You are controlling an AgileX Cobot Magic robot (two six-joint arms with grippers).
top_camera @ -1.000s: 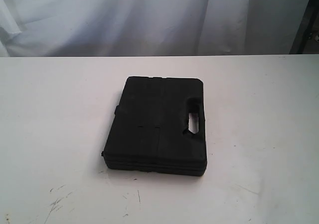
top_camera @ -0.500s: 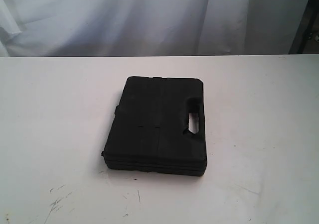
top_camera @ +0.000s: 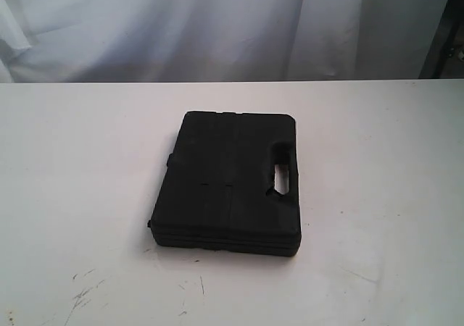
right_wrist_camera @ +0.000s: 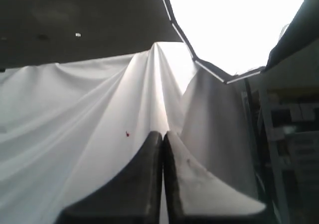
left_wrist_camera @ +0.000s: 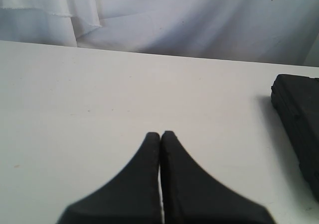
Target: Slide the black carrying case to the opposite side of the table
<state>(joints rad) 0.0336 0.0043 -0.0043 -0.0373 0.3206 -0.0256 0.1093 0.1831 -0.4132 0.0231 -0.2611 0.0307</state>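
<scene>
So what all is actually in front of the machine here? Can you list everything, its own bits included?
carrying case: one, black, lying flat near the middle of the table, handle cut-out on its right side in the exterior view.
table: one, white, filling the lower part of the exterior view.
scuff marks: several, dark, on the tabletop's near left part.
cloth backdrop: one, white, hanging behind the table's far edge.
left hand: one, black, shut and empty, over bare tabletop, apart from the case.
right hand: one, black, shut and empty, pointed at the cloth; no table in its view.
</scene>
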